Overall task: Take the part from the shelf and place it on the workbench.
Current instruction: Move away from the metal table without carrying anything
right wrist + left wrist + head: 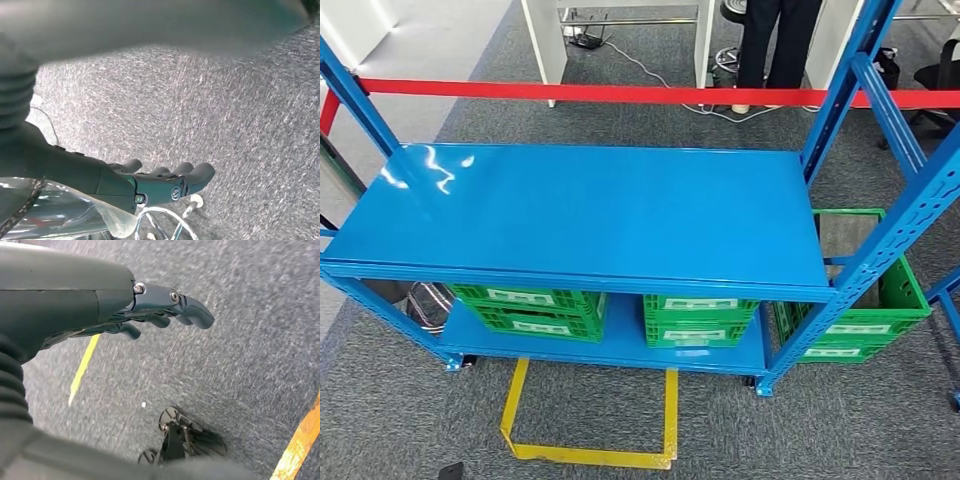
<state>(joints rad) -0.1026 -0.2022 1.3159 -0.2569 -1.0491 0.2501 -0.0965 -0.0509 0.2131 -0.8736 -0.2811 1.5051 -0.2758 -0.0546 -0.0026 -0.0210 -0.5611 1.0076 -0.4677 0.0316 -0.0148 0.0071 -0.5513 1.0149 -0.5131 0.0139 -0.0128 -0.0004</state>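
Yellow floor tape (pixel 588 452) before blue shelf (pixel 576 215)

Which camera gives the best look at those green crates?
The head view: it shows the green crates under the blue shelf, two more beside it. Both wrist views look down at grey carpet past each hand, with no crates.

**Grey carpet, taped lines, blue racking**

Grey carpet (pixel 395 420) covers the floor. A yellow tape rectangle (pixel 592 455) lies at 6 o'clock. A red barrier strip (pixel 622 94) crosses at 12, white table legs (pixel 546 45) behind it.
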